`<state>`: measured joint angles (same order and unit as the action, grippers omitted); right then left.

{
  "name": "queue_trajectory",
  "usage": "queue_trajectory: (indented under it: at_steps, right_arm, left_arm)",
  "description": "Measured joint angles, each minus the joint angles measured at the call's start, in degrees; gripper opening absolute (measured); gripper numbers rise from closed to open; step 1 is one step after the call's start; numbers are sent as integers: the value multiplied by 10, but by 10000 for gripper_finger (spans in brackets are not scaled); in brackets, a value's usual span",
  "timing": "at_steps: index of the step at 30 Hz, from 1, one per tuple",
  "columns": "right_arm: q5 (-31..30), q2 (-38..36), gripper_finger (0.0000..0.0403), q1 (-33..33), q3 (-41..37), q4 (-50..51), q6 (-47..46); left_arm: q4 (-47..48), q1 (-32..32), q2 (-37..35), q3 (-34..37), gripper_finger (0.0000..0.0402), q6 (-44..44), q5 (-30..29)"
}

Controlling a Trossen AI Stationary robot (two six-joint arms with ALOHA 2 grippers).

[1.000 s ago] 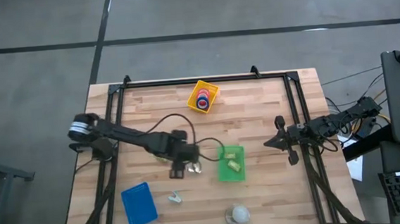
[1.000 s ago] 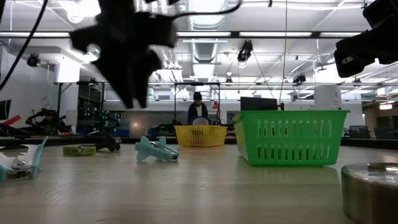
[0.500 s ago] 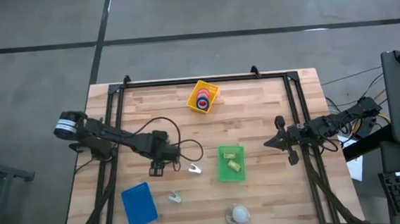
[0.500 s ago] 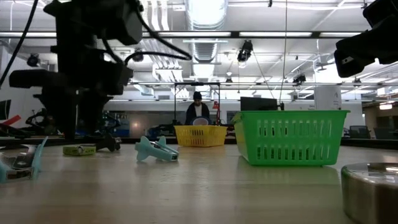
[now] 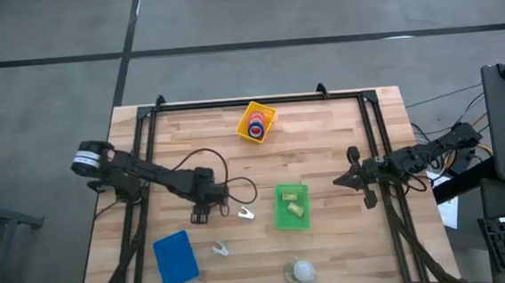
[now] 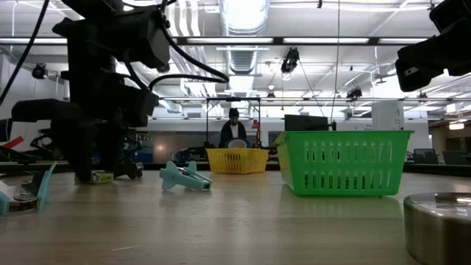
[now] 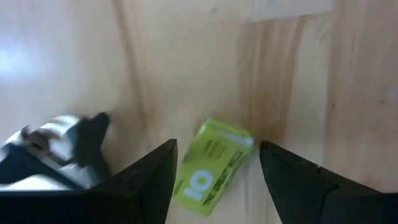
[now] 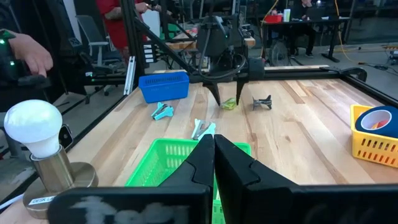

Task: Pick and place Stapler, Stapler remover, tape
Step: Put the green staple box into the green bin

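My left gripper (image 7: 217, 148) is open, pointing down at the table left of the green bin (image 5: 279, 218). Its fingers stand either side of a small lime-green box marked "10" (image 7: 213, 169) that lies flat on the wood. Whether they touch it does not show. A black-and-white clawed tool (image 7: 74, 142) lies beside the box. Two pale teal staple removers (image 5: 245, 213) (image 5: 220, 248) lie on the table. The tape rolls (image 5: 256, 123) sit in the yellow bin (image 5: 269, 113). My right gripper (image 8: 214, 149) is shut and hovers by the table's right edge (image 5: 340, 182).
The blue bin (image 5: 175, 258) sits near the table's near-left corner. A white bulb on a metal base (image 5: 302, 272) stands at the near edge. The green bin holds yellow-green items (image 5: 294, 208). A cable (image 5: 222, 157) loops over the table behind the left arm.
My left gripper has moved toward the table's left edge, away from the green bin, and come down to the table over the lime-green box. The teal staple remover beside the green bin now lies uncovered.
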<state>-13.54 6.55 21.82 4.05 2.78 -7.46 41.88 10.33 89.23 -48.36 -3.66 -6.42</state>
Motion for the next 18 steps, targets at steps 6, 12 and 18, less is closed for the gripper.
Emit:
queue_trajectory:
  at_steps: [6,12,18]
  right_arm:
    - [0,0,8,0,0,0,0]
    - [0,0,8,0,0,0,0]
    - [0,0,8,0,0,0,0]
  left_arm:
    - [-13,-1,18,-1,218,2,19]
    - [-4,-1,17,-1,176,-3,24]
    - [-5,-1,17,-1,128,-3,27]
